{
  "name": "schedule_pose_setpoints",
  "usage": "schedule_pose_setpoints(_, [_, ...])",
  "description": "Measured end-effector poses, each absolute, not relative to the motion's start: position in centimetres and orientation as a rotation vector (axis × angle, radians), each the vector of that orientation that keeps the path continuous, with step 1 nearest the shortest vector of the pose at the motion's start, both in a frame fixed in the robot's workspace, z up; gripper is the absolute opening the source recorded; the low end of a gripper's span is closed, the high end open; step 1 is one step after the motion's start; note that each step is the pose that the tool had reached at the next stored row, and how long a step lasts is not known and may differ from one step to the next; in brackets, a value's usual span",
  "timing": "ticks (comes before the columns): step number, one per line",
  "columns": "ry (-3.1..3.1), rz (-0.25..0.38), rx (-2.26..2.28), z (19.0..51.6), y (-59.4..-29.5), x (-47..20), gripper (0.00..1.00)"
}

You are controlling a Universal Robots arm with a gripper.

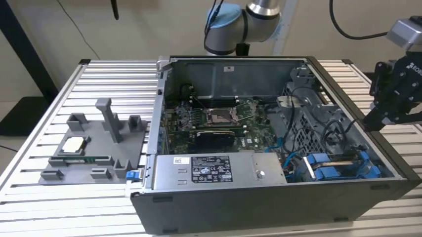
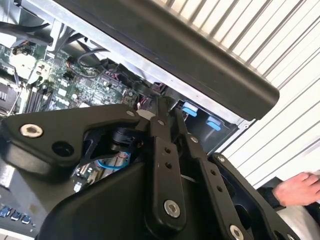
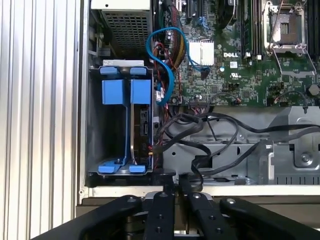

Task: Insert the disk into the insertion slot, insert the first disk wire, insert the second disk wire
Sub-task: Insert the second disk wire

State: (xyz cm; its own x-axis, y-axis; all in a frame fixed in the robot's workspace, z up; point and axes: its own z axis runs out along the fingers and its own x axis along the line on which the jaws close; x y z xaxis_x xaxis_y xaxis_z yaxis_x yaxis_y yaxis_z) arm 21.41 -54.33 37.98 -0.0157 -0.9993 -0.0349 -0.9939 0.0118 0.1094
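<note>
Fingers [image 3: 161,210] closed together, holding a black cable, near case wall [image 3: 250,191]

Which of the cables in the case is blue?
The flat cable curling beside the drive bay; the bundled cables near it are black.

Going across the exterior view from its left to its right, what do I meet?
grey fixture → power-supply box → blue carriers → gripper
</note>
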Motion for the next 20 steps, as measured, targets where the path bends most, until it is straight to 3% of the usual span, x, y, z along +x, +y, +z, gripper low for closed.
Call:
schedule_pose_setpoints(1, [-2.197,-0.16,2.167,38.0,-54.4,21.4,0.25])
schedule_pose_setpoints(5, [-2.203,-0.176,2.171,37.9,-54.8,21.5,0.25])
schedule_pose_setpoints(12, [-2.245,-0.288,2.214,37.6,-55.0,21.6,0.25])
schedule_pose_setpoints(15, [-2.255,-0.305,2.217,37.5,-55.3,21.6,0.25])
schedule_pose_setpoints(17, [-2.26,-0.306,2.212,37.4,-55.4,21.6,0.23])
schedule_pose_setpoints(18, [-2.262,-0.307,2.211,37.4,-55.4,21.6,0.16])
schedule_pose_setpoints(20, [-2.264,-0.308,2.208,37.4,-55.5,21.6,0.16])
